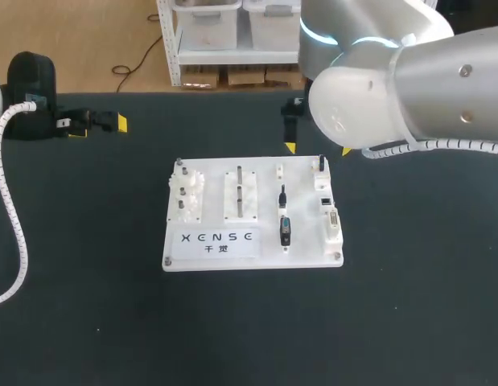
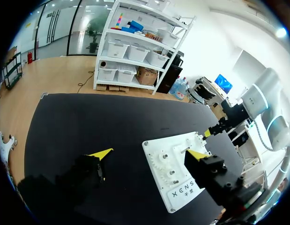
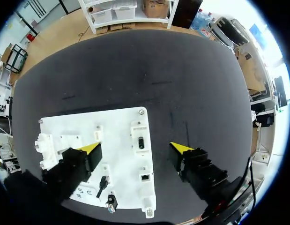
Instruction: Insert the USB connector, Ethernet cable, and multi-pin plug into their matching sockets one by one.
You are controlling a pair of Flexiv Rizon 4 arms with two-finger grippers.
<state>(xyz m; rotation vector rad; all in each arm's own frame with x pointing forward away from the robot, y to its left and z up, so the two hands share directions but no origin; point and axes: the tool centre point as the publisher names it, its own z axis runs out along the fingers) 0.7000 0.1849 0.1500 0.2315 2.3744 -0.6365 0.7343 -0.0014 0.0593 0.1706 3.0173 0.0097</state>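
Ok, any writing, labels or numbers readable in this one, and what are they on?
White label at the front of the white board: one line of large dark letters, a maker's logo, left unquoted here.
Same label, beneath that line: a shorter row of small characters, too small to read.
Rest of the board and the table: no print visible.

Smooth white plastic board (image 1: 263, 181) on a matt black cloth-like table (image 1: 409, 322); at two o'clock, the right arm (image 1: 442, 88) has a glossy shell
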